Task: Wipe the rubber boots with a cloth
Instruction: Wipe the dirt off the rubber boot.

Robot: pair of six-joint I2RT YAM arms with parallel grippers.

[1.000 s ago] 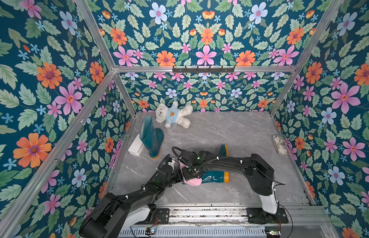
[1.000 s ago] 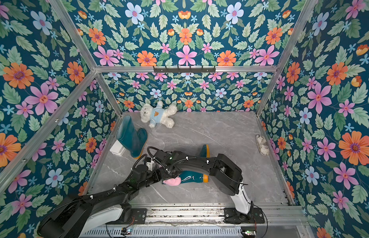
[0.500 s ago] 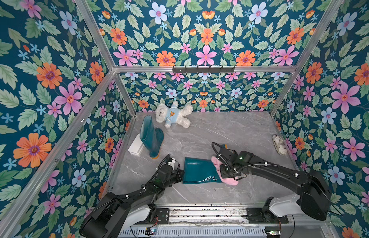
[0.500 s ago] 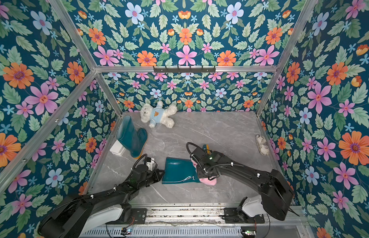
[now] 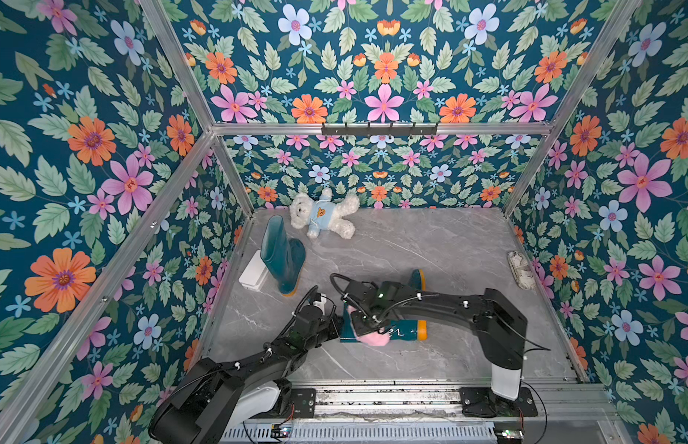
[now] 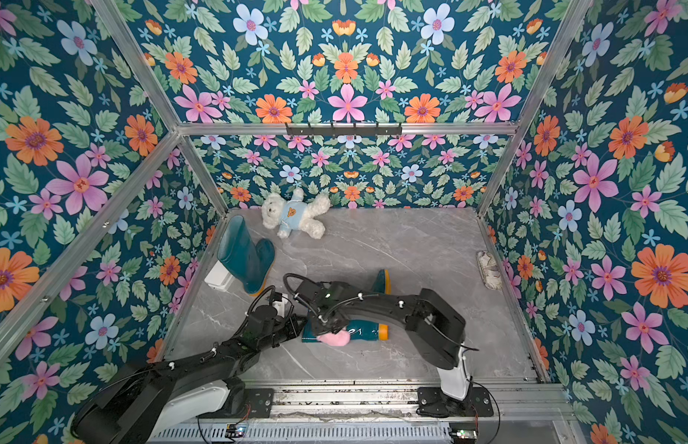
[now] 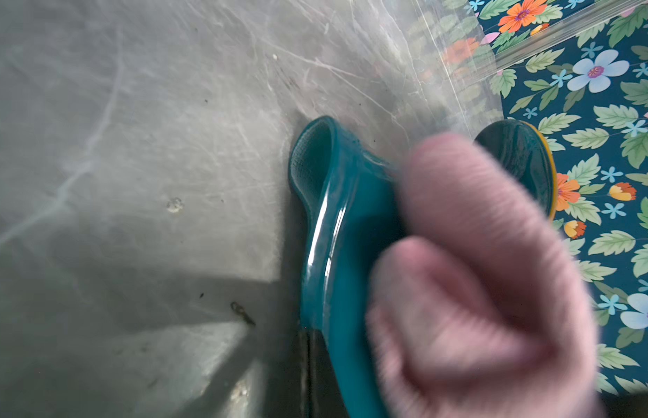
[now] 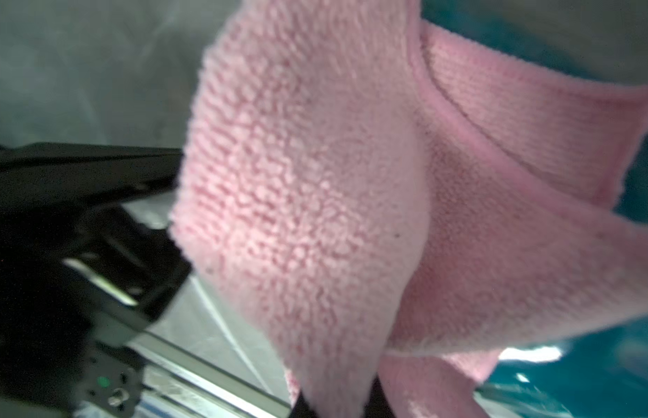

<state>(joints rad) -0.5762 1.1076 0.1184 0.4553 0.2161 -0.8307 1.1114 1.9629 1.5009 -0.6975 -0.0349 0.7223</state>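
Lying boot [image 5: 407, 333] is on its side nr the front of the marble floor [image 5: 431, 250]. Right gripper [image 5: 367, 331] is pinched tight on the pink cloth [image 5: 375, 339], which sits on the boot's shaft. Left gripper [image 5: 336, 325] is clamped on that boot's top rim (fingers mostly hidden). Upright boot [image 5: 283, 253] stands by the L wall, nr the teddy [image 5: 323, 215].

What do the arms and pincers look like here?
The left arm and right arm are black with boxy joints and white base links. Black cables with white ties loop at the wrists. A green light glows on the right wrist. The left pincer and right pincer are black.
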